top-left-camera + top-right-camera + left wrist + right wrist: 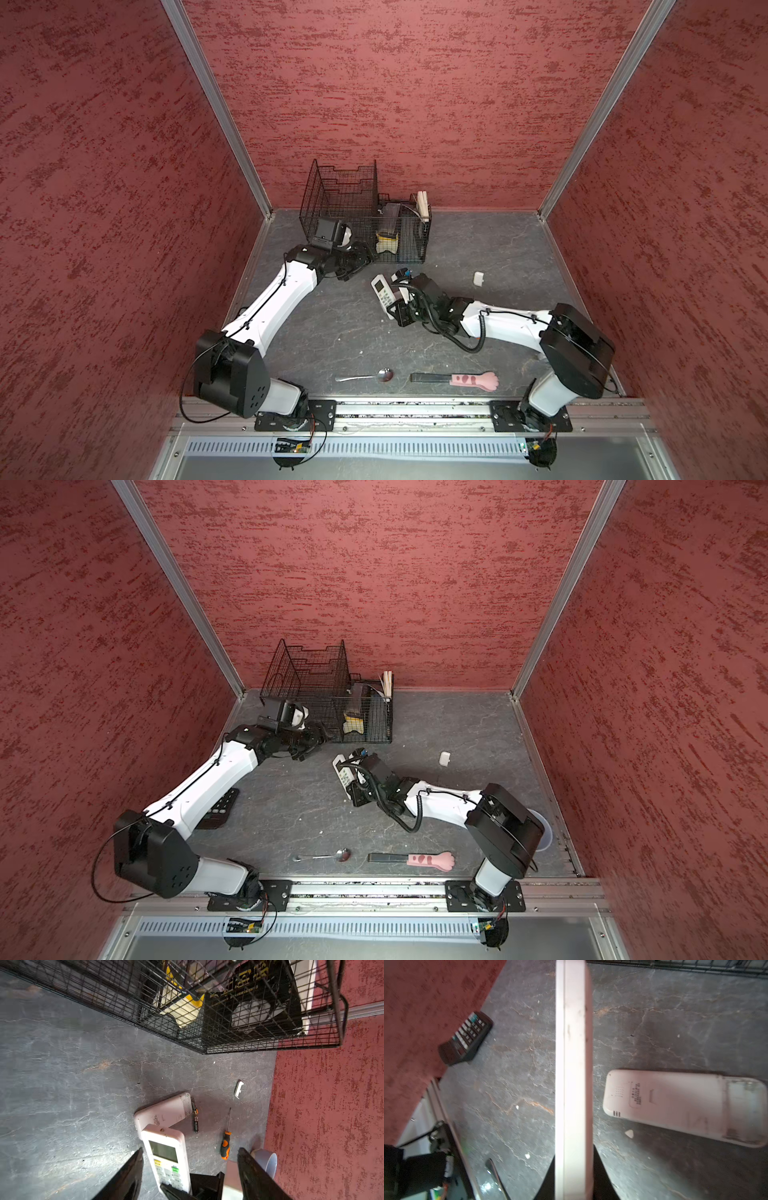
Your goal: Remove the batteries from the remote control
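Grey, cracked-looking surface point(83, 1084) between red walls carries two batteries point(196, 1124), black with orange ends, lying end to end just beside a face-down remote point(166, 1111) at its open end. Right fingers point(603, 1180) pinch a second remote control point(166, 1153) by its front and back. Its long axis points toward the spread, empty left fingers point(131, 1176), and its back is hidden.

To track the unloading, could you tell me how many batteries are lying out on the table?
2 show. One battery lies beside the face-down white remote, near its uncovered end; the other battery lies end to end with it. More may be hidden.
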Available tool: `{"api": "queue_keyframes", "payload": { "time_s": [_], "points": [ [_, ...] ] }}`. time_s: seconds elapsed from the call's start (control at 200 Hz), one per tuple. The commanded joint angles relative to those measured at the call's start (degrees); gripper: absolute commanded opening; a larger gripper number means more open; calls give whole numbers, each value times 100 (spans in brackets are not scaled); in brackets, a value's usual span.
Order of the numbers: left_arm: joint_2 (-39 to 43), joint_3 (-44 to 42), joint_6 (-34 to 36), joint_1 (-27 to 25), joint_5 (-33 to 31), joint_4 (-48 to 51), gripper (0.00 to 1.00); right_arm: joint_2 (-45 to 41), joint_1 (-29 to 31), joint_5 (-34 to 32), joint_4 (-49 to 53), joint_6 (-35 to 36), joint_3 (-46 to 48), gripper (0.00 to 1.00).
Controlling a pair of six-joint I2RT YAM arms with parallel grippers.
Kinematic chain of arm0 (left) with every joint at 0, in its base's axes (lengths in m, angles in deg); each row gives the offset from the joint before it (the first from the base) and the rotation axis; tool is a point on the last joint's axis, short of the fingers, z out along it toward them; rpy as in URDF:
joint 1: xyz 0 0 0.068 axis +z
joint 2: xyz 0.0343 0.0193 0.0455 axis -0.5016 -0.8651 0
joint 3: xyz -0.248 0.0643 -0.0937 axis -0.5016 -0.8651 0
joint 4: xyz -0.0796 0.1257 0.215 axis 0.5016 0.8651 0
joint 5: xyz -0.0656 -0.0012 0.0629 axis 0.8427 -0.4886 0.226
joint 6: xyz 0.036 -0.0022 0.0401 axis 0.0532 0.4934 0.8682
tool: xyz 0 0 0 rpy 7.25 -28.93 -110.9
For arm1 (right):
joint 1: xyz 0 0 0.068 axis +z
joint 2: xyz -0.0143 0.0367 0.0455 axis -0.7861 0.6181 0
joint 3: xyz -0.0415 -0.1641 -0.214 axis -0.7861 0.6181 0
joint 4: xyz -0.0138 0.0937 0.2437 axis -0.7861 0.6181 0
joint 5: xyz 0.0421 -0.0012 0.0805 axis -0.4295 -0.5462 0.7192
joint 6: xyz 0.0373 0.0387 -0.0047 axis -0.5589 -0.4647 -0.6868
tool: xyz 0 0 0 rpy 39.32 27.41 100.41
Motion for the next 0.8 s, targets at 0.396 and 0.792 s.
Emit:
{"api": "queue_keyframes", "payload": {
  "time_s": [0.396,0.792],
  "points": [
    [-136,-298,-1034,-26,1324,1871,70,-760,888,-2293,634,2732,-31,0],
    [-491,-351,-1077,-53,1415,1819,57,-359,1261,-2952,480,2905,-369,0]
  ]
}}
